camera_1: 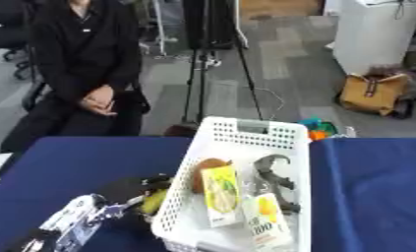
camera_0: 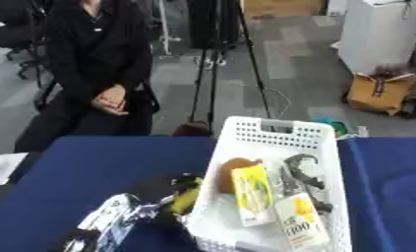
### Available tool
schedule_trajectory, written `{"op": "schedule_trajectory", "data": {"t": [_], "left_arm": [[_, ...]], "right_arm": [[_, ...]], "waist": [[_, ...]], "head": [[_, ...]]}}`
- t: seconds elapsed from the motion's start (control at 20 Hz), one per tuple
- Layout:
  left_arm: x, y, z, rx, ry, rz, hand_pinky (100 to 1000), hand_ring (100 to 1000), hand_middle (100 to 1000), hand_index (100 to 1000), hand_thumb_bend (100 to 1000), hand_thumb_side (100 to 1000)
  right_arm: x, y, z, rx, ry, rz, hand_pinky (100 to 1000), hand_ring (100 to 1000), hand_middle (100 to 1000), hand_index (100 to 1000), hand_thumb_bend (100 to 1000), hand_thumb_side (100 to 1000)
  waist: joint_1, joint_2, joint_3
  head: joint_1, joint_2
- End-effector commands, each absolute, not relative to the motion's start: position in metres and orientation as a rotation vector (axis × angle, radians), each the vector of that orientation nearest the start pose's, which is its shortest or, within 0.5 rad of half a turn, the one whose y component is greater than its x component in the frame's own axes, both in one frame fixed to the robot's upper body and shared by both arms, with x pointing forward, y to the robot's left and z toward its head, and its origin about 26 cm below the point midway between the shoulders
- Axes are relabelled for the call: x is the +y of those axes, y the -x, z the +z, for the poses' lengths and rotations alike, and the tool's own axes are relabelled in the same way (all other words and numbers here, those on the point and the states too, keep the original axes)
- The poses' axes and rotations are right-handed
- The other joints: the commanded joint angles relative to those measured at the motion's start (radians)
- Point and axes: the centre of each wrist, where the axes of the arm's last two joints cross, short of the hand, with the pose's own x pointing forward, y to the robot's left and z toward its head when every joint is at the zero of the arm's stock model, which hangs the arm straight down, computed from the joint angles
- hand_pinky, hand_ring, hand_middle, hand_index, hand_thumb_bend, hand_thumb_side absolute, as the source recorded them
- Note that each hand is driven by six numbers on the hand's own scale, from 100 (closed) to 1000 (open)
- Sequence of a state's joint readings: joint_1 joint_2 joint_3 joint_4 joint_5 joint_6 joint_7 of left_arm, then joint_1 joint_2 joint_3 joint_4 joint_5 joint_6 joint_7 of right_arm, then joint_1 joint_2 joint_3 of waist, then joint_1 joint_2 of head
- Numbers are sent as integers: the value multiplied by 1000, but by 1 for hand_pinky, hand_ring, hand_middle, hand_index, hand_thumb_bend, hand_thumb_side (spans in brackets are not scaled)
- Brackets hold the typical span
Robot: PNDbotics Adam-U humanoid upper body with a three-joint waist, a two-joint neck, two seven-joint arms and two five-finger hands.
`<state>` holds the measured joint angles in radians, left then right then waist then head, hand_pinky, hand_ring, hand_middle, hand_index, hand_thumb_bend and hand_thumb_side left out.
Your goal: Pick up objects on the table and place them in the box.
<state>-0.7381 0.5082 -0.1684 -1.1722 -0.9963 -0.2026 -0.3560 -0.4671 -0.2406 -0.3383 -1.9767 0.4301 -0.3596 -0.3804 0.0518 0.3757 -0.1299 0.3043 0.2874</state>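
Yellow object [camera_0: 185,199] sits at my left hand [camera_0: 163,189], fingers open, just beside the white box [camera_0: 271,129] on the blue bench [camera_0: 90,167].

Blue-covered table [camera_0: 99,167]; white perforated basket [camera_0: 271,130] sits on it, right of centre; white sheet [camera_0: 3,166] at left edge.

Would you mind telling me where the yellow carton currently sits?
The yellow carton lies inside the white basket, right of centre in the left eye view, leaning against a brown round item, with the juice box to its right.
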Motion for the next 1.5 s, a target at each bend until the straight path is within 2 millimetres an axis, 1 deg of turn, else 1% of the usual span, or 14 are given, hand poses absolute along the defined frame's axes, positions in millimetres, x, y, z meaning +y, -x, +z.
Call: {"op": "schedule_trajectory", "data": {"t": [0.05, 0.1, 0.15, 0.25, 0.3, 0.35, 0.4, 0.45, 0.5, 0.95, 1.0, 1.05, 1.3, 1.5], "left_arm": [[304, -440, 160, -1290, -985, -1618, 743, 941, 1000, 1000, 100, 766], [304, -441, 160, -1289, -985, -1613, 668, 924, 1000, 1000, 100, 730], [304, -441, 159, -1290, -985, -1608, 651, 916, 1000, 1000, 100, 688], [304, -441, 159, -1290, -991, -1603, 651, 916, 1000, 1000, 100, 688], [304, -441, 158, -1290, -993, -1597, 631, 875, 914, 1000, 100, 445], [304, -441, 158, -1289, -994, -1592, 631, 875, 914, 1000, 100, 445], [304, -442, 157, -1289, -994, -1589, 627, 867, 909, 1000, 100, 410], [304, -442, 157, -1289, -994, -1587, 607, 849, 898, 1000, 100, 318], [304, -442, 157, -1291, -995, -1586, 588, 836, 889, 1000, 100, 274], [302, -442, 159, -1318, -994, -1564, 529, 791, 825, 1000, 100, 260], [302, -443, 159, -1320, -994, -1562, 496, 764, 780, 998, 100, 256], [302, -443, 159, -1322, -993, -1558, 496, 764, 780, 998, 100, 256], [301, -443, 159, -1330, -980, -1547, 454, 730, 724, 919, 100, 249], [300, -442, 161, -1341, -958, -1539, 439, 725, 727, 894, 100, 245]], "right_arm": [[-315, -302, 263, 3093, -1097, 179, 585, 526, 492, 651, 100, 892], [-315, -302, 263, 3093, -1096, 180, 585, 526, 492, 651, 100, 898], [-315, -302, 263, 3092, -1096, 181, 585, 526, 492, 651, 100, 897], [-315, -302, 263, 3092, -1095, 182, 585, 526, 492, 651, 100, 897], [-315, -302, 263, 3092, -1095, 183, 585, 527, 492, 652, 100, 898], [-315, -302, 263, 3092, -1095, 183, 585, 527, 492, 652, 100, 898], [-315, -302, 263, 3092, -1095, 184, 585, 527, 492, 652, 100, 898], [-315, -302, 263, 3092, -1095, 184, 585, 527, 492, 652, 100, 897], [-315, -302, 263, 3092, -1095, 184, 586, 527, 492, 652, 100, 897], [-314, -302, 263, 3091, -1095, 186, 589, 528, 492, 652, 100, 897], [-314, -302, 263, 3091, -1096, 187, 589, 528, 492, 652, 100, 896], [-314, -302, 263, 3091, -1096, 187, 589, 528, 492, 652, 100, 896], [-315, -302, 263, 3091, -1100, 188, 591, 528, 492, 653, 100, 896], [-315, -302, 262, 3093, -1102, 188, 592, 528, 492, 653, 100, 894]], "waist": [[-4, -14, -2], [-4, -14, -2], [-4, -14, -2], [-5, -14, -1], [-5, -13, -1], [-5, -13, 0], [-5, -13, 0], [-5, -13, 0], [-5, -13, 0], [-6, -14, 2], [-6, -14, 1], [-6, -14, 1], [-6, -15, 1], [-5, -17, 2]], "head": [[2, -9], [2, -9], [2, -9], [2, -9], [2, -8], [2, -8], [2, -8], [2, -8], [2, -8], [2, -11], [2, -11], [3, -12], [3, -11], [3, -9]]}}
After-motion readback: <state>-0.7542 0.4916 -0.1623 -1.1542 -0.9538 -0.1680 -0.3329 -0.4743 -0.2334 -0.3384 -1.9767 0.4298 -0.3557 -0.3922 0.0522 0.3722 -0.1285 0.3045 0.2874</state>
